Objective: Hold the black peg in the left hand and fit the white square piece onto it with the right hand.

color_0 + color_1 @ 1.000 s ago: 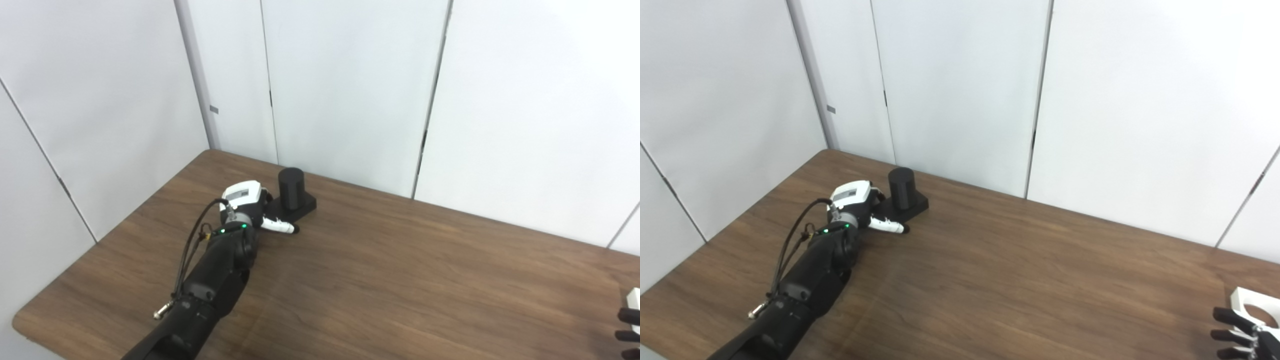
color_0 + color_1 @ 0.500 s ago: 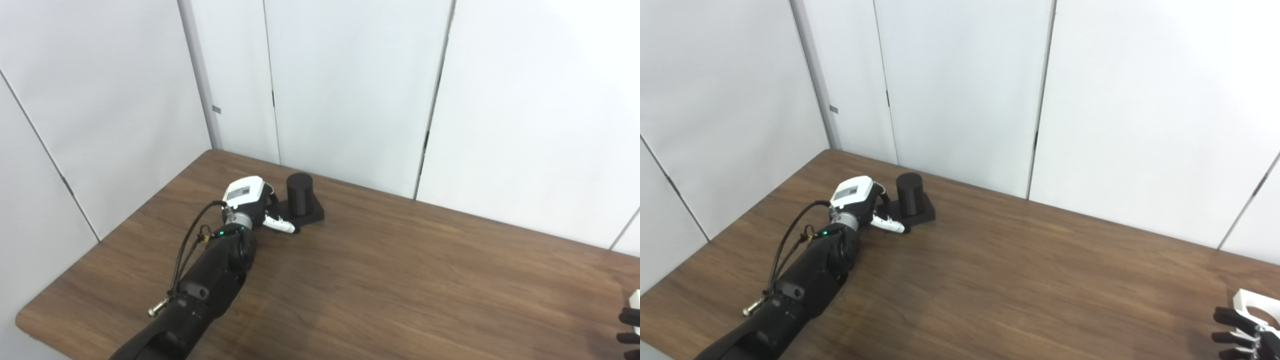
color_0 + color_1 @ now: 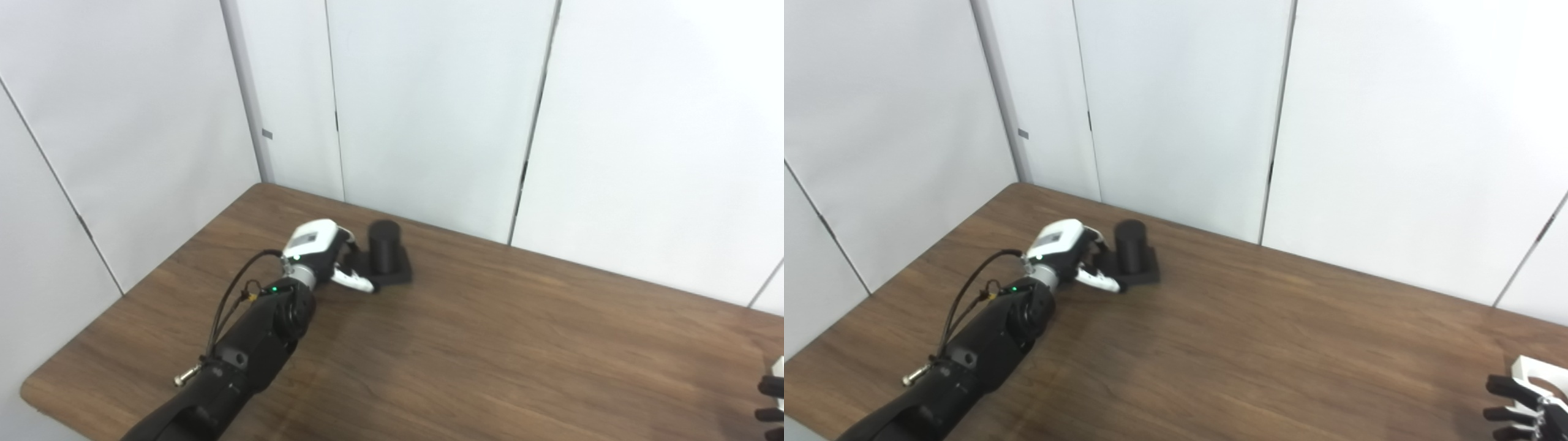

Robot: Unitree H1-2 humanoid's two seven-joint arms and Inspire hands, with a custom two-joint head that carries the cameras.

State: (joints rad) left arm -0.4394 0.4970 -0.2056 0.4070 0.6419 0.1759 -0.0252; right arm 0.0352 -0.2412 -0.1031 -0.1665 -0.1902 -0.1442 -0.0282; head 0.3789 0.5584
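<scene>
The left hand (image 3: 1072,254) grips the black peg (image 3: 1132,248) by its base on the tabletop (image 3: 1249,349); the right hand (image 3: 1522,410), fingers spread, touches the white square piece (image 3: 1534,370).

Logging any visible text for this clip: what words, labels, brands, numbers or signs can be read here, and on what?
None can be read.
Grey rectangular patch on the white back of the left robot hand: maybe a label, too blurred to read.
Small grey tag on the wall panel seam: too small to read.
Black peg, white square piece and table: no markings visible.
</scene>
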